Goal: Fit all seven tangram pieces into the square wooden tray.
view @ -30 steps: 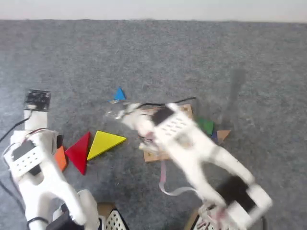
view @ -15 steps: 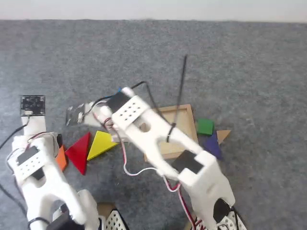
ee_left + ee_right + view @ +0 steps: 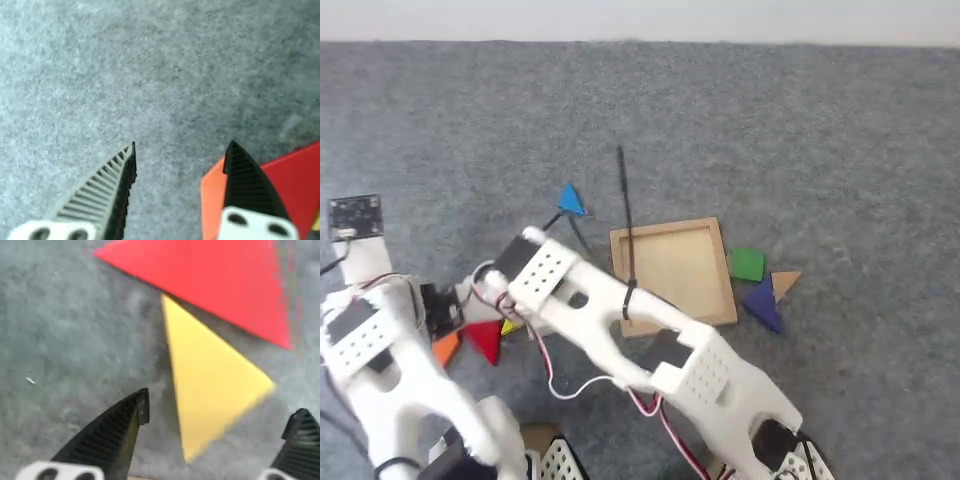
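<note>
Swung across, right pincer (image 3: 222, 402) gapes — empty over yellow triangle (image 3: 205, 375).

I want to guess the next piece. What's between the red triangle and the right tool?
The yellow triangle lies there, beside the red triangle and partly between the open fingers of the right tool, in the right wrist view.

I can read no text, number, label or sign anywhere here. The wooden tray (image 3: 680, 265), the red triangle (image 3: 210, 280) and the yellow triangle (image 3: 210, 380) have plain faces. The small dark board (image 3: 354, 212) on my left arm shows only specks too small to make out.
</note>
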